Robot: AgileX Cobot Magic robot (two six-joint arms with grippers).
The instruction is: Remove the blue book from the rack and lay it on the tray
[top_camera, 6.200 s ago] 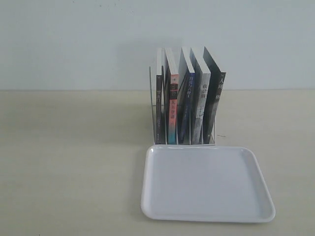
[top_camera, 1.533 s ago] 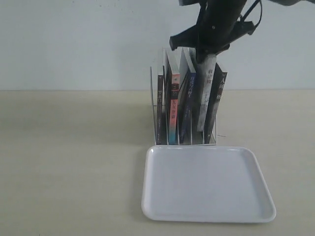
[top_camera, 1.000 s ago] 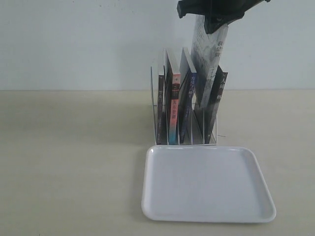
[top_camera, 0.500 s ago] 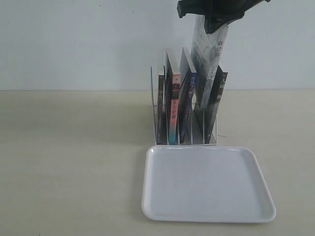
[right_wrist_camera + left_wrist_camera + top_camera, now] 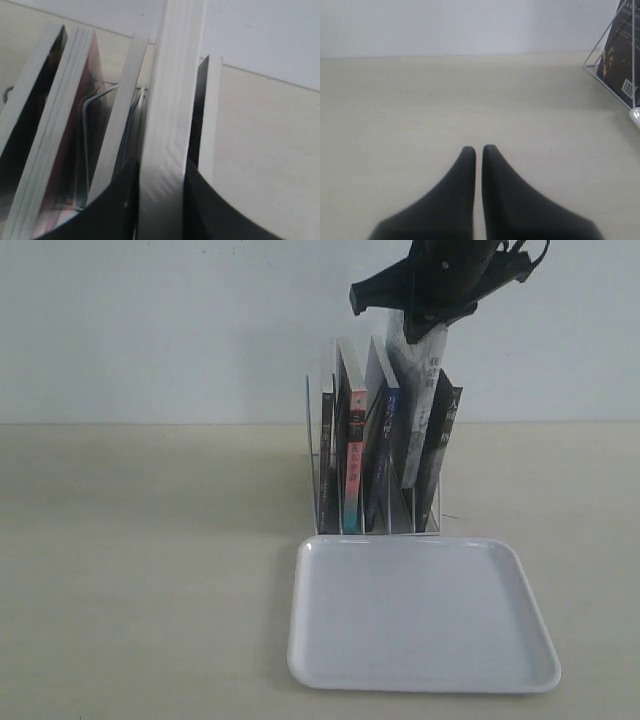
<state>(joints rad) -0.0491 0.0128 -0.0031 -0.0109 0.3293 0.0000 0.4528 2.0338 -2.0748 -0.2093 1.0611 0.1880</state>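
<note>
Blue book (image 5: pixel 378 465) sits unlifted in the rack (image 5: pixel 313 455) beside the right claw (image 5: pixel 425 335), clamped on the grey-white book (image 5: pixel 418 420) instead. Tray (image 5: pixel 420 615) below lies bare; left claw (image 5: pixel 479 148) pressed together.

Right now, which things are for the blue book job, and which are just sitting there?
For the job: blue book, rack, tray, right tool (it grips the grey-white book, not the blue one).
Just there: pink-red spine book, black book, dark book at the left end, left tool, shut.
</note>
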